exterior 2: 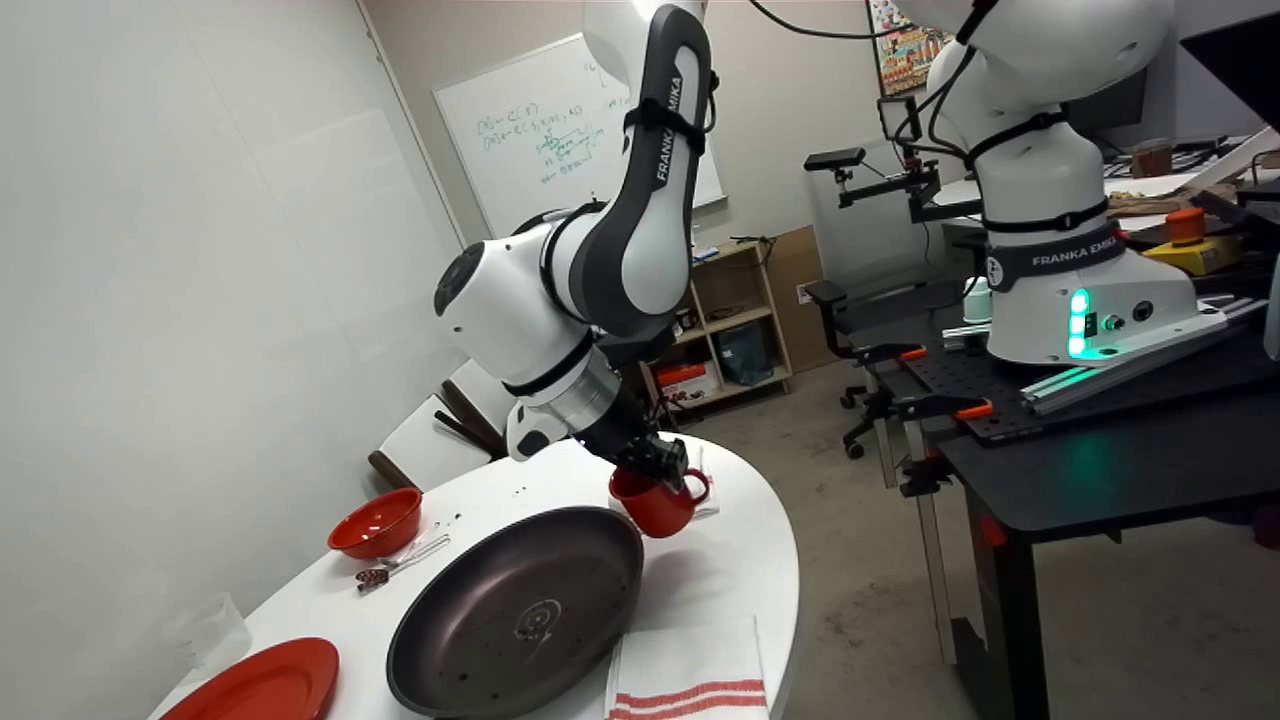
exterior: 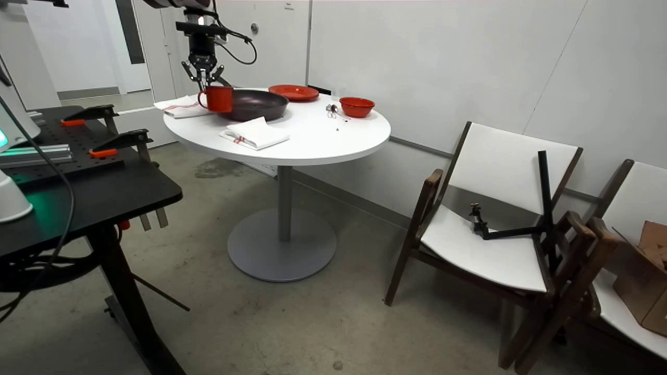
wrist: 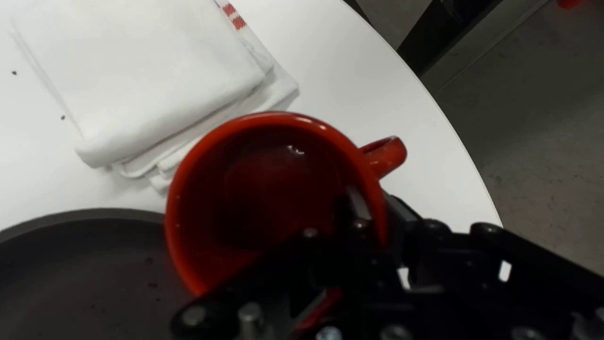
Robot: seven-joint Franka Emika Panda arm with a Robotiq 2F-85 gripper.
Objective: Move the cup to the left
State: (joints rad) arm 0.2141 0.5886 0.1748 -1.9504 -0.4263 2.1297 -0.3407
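Observation:
The red cup (exterior: 219, 99) is at the left side of the round white table, beside the pan. It also shows in an exterior view (exterior 2: 650, 512) and in the wrist view (wrist: 264, 184), tilted a little, with its handle pointing away from the pan. Its base seems to be off the table, but this is hard to tell. My gripper (exterior: 205, 84) is shut on the cup's rim. In the wrist view, the gripper (wrist: 377, 212) has one finger inside the cup and one outside, near the handle. The gripper's tips also show in an exterior view (exterior 2: 672, 470).
A black pan (exterior 2: 520, 620) stands right beside the cup. Folded white towels (exterior: 256, 133) (exterior: 182, 107) lie near the table edge (exterior: 292, 156). A red plate (exterior: 294, 92), a red bowl (exterior: 357, 107) and some utensils (exterior 2: 410, 560) lie farther off.

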